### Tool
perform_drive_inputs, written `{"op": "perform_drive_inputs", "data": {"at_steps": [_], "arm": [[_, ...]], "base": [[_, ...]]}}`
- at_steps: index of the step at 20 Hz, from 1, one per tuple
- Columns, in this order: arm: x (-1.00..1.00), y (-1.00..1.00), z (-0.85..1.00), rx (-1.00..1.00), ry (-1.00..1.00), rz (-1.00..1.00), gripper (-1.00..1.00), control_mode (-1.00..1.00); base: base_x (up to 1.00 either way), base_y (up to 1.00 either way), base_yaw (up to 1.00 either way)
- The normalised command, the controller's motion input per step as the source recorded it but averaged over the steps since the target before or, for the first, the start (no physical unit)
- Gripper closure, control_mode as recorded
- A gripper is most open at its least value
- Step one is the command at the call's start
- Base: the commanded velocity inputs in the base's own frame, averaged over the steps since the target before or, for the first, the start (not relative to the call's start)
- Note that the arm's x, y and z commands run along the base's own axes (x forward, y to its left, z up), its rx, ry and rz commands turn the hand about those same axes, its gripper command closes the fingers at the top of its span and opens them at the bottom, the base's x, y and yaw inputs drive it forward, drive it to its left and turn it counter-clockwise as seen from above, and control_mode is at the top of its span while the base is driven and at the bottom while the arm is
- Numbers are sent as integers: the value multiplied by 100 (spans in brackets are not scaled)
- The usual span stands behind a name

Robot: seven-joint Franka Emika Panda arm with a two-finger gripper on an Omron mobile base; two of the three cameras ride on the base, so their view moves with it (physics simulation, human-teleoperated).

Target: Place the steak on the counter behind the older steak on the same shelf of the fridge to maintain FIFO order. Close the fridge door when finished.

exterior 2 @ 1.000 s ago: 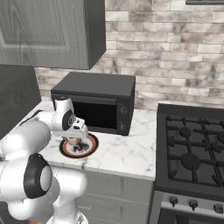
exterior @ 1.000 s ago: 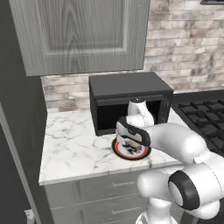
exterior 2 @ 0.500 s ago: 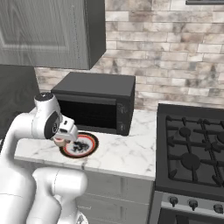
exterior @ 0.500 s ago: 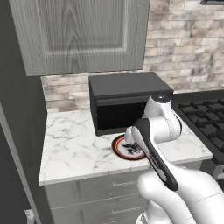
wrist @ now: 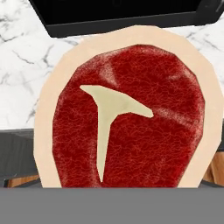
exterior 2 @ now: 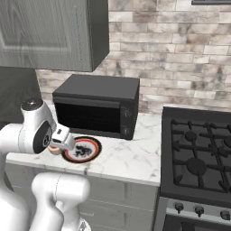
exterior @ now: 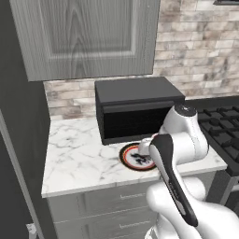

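Claw lowered closer over steak [wrist: 127,113].

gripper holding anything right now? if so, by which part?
Cannot be told. The raw red steak with a pale tan rim sits right before the hand camera, but no fingertips show.

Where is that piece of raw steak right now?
The steak fills the hand view, close under the gripper, in front of the black microwave on the marble counter. In the right base view it peeks out beside the round plate.
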Motion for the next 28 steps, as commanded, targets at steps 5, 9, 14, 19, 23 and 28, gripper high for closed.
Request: {"op": "perform_drive_inputs", "data": {"at_steps": [5,9,14,19,23,28], "arm": [[0,-4,-8,-2,0,0,100,-100],[-53,-20,4,0,-15,0,100,100],[0,0,0,0,0,0,100,100],[0,0,0,0,0,0,100,100],[0,0,0,0,0,0,100,100],[0,0,0,0,0,0,100,100]], "base": [[0,0,0],[-25,-8,1],[-94,-39,8],[-97,-6,19],[-100,-31,37],[-99,-20,52]]}}
